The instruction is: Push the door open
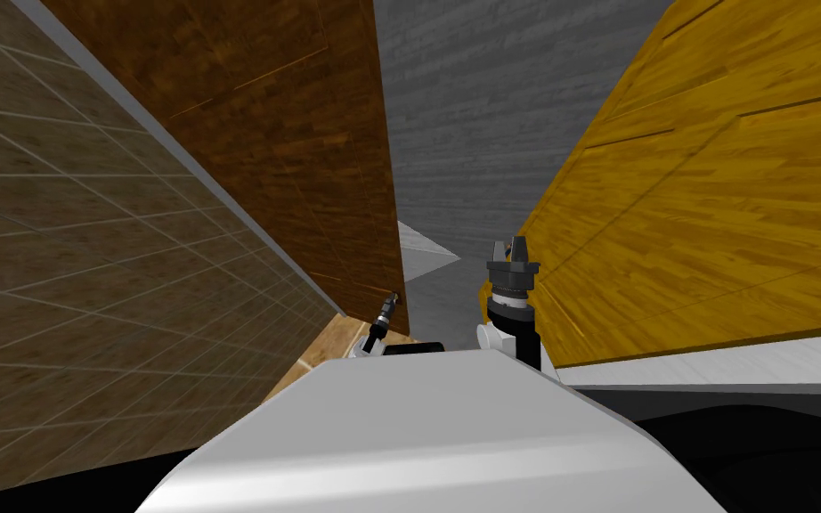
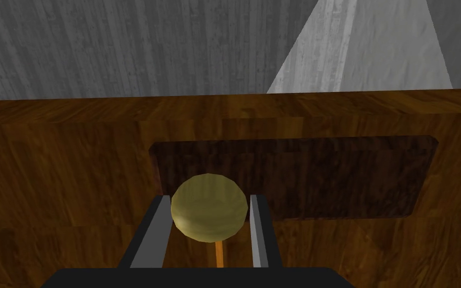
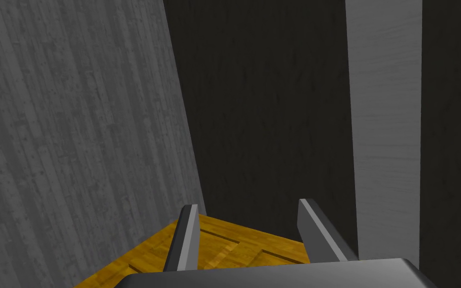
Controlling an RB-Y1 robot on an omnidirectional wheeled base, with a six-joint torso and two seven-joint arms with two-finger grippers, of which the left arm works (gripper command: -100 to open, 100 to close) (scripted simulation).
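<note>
Left wrist view: the left gripper (image 2: pixel 208 197) has its two fingers (image 2: pixel 155 235) pinching a round, dull yellow door knob (image 2: pixel 209 209), one blade against each side. A thin orange stem (image 2: pixel 219 256) shows under the knob. The knob sits on a dark brown wooden door (image 2: pixel 74 165), just beside a darker recessed panel (image 2: pixel 324 175).

From the head, that door (image 1: pixel 293 134) stands on my left with the left gripper (image 1: pixel 390 303) at its near edge. The right gripper (image 1: pixel 512 245) hangs beside a yellow wooden panel (image 1: pixel 711 205), its fingers (image 3: pixel 187 240) spread with nothing between them.
</note>
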